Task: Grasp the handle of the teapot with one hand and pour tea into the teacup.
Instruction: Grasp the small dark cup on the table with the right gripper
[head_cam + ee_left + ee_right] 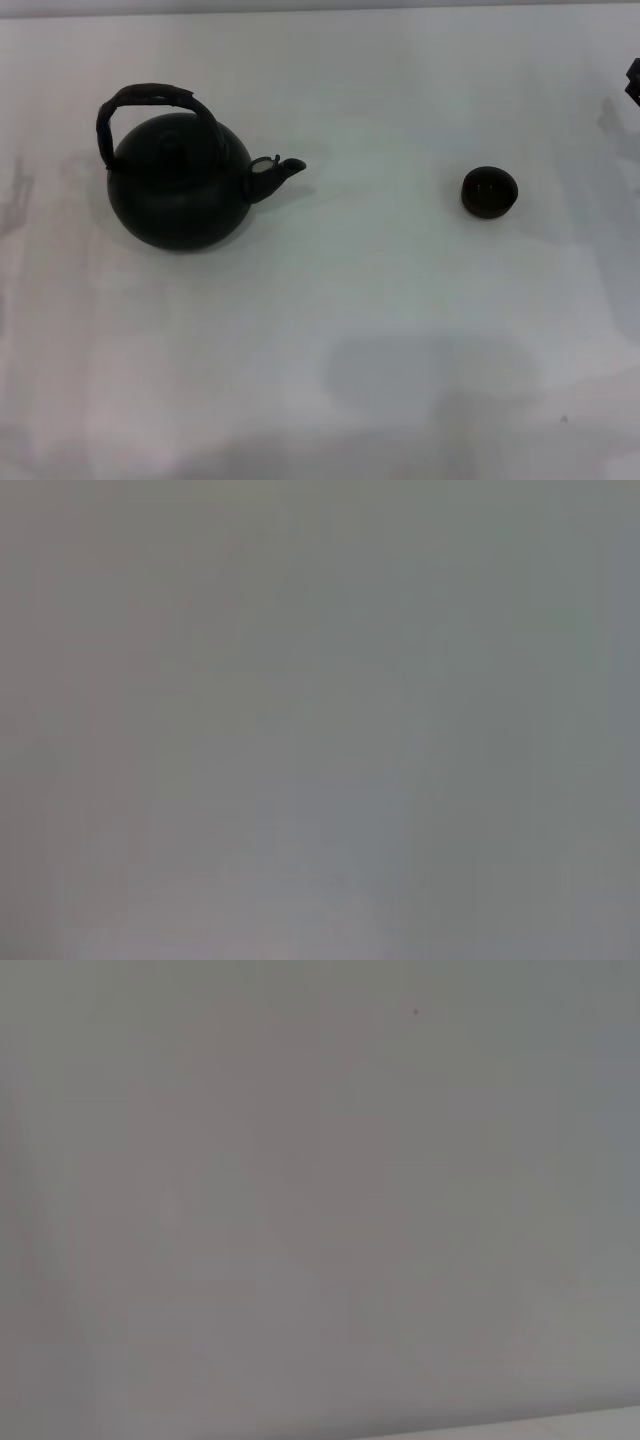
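The large matte black teapot (180,195) stands upright on the white table (380,300) at the left of the head view. Its arched black handle (150,95) rises over the knobbed lid, and its short spout (280,172) points right towards the teacup. The tiny black teacup (489,191) stands upright to the right, well apart from the pot. A small black part of my right gripper (633,82) shows at the far right edge, away from both. My left gripper is out of view. Both wrist views show only bare pale surface.
The white table spreads all round the pot and the cup. Faint grey shadows lie on it at the front middle (430,375) and at the left edge.
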You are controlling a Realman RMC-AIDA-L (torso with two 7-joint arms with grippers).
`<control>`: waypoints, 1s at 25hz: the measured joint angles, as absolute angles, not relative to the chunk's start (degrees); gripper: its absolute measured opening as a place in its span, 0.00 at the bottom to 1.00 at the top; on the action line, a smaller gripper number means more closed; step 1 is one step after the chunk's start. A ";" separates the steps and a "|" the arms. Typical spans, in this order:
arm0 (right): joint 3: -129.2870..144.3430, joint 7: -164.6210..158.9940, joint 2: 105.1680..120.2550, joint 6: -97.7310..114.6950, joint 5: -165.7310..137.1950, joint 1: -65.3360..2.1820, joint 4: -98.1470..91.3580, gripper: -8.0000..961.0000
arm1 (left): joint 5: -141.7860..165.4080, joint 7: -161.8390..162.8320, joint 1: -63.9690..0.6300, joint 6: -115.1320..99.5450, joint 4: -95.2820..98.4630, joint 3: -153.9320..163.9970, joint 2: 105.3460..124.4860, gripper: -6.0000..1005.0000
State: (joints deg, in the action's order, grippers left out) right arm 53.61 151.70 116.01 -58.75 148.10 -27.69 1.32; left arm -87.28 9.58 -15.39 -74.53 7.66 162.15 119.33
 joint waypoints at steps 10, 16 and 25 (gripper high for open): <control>53.61 151.70 116.01 -58.53 148.10 -27.69 1.24 0.88 | -87.27 9.55 -15.66 -74.53 7.74 162.15 119.27 0.78; 53.61 151.70 116.01 -58.53 148.16 -27.69 1.25 0.87 | -87.27 9.55 -15.69 -74.53 7.74 162.16 119.26 0.78; 56.12 144.93 115.53 -58.30 148.12 -28.80 -0.32 0.87 | -87.27 9.58 -15.73 -74.53 7.74 162.16 119.18 0.78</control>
